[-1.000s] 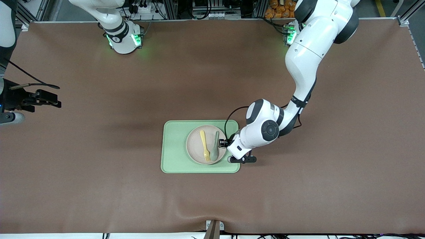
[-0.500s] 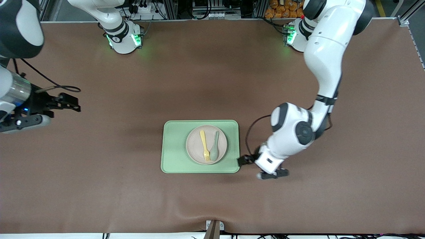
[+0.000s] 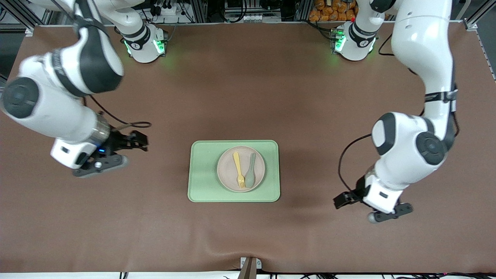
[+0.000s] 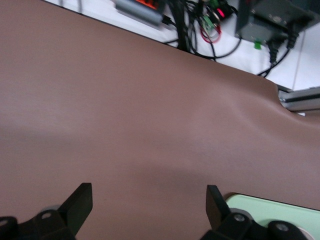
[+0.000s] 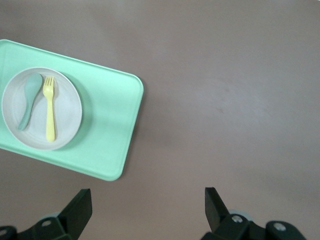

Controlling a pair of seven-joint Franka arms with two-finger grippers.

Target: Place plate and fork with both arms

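no text, label, brand, number or sign can be read in any of the views.

Matt plastic fork (image 3: 238, 169), matt plate (image 3: 228, 179), smooth tray (image 3: 203, 174), brown cloth-like table (image 3: 248, 93)
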